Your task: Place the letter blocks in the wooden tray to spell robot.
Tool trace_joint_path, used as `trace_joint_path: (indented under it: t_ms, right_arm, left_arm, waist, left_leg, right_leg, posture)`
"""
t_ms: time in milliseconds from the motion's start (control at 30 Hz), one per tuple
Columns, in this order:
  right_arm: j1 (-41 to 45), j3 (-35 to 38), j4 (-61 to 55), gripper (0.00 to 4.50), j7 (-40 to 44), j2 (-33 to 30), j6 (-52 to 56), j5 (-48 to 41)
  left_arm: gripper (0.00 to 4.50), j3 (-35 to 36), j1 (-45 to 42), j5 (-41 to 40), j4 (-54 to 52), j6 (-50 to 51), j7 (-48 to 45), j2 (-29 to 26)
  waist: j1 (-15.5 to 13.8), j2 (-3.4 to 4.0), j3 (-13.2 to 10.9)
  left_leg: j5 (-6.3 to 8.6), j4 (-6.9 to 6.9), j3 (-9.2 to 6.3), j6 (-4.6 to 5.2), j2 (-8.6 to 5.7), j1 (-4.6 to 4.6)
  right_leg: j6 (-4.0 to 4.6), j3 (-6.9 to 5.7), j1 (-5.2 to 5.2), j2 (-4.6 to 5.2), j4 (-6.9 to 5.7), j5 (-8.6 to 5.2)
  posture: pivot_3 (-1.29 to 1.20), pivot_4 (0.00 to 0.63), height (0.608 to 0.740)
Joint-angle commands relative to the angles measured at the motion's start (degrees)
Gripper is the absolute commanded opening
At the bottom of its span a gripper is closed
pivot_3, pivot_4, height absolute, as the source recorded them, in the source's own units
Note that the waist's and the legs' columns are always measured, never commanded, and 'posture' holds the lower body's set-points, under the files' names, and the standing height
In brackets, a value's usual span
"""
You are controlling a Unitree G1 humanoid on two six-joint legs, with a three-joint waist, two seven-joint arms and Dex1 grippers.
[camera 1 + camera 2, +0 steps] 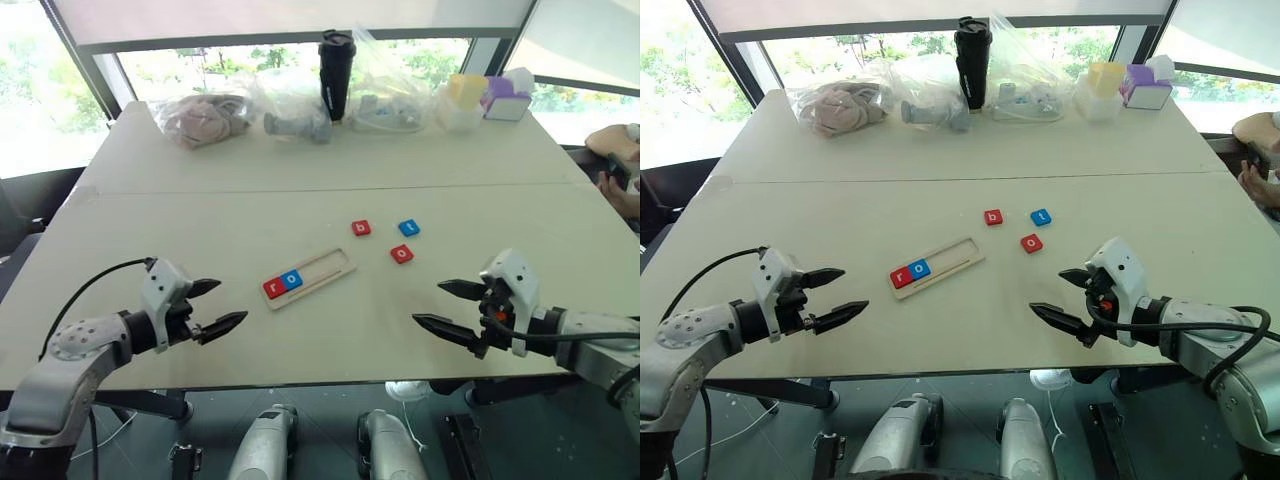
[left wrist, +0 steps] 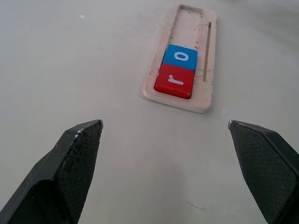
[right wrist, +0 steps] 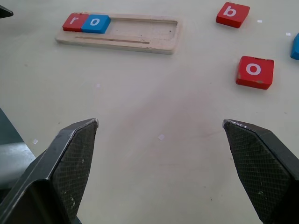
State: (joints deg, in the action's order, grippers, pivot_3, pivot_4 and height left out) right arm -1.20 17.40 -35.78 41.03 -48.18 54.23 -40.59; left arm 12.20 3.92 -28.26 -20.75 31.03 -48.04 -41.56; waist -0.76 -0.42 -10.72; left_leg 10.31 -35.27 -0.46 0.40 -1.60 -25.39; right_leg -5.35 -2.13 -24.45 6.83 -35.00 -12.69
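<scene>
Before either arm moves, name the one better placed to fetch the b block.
Right. The red b block lies loose on the table past the wooden tray, toward the open right gripper; the left gripper would have to cross the tray.

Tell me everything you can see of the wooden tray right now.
The wooden tray is a long, narrow, pale wood rectangle with a shallow slot, a thin raised rim and a fine groove along one long side. It lies flat and slanted on the table, between the two arms. A red r block and a blue o block sit side by side at its near end; the remaining slot is empty. Nothing else touches it.
</scene>
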Motion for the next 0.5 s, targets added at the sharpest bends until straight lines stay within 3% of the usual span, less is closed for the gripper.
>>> trace_joint_path:
  t_ms: [33, 500]
  right_arm:
    - [1.1, -0.5, -0.2, 4.43, 0.5, -0.5, -1.7, 0.1]
    - [2.4, -3.9, 2.1, 4.43, 1.0, -1.1, -4.8, 2.9]
  left_arm:
    - [4.5, 1.9, 0.0, -0.8, -1.9, -0.7, 0.5, -0.2]
    - [4.5, -0.1, 0.2, 3.2, -2.4, -0.8, 4.0, -0.3]
  waist:
    - [0.0, 0.0, 0.0]
    - [0.0, -0.01, 0.0]
  left_leg:
    - [0.0, 0.0, 0.02, 0.0, 0.01, 0.0]
    - [0.01, 0.01, 0.13, -0.01, 0.1, -0.01]
  right_leg:
    - [0.0, 0.0, -0.01, 0.0, 0.0, 0.0]
    - [0.02, 0.0, -0.07, 0.0, 0.03, 0.01]
  posture:
    - [0.0, 0.15, 0.74]
    - [0.0, 0.15, 0.74]
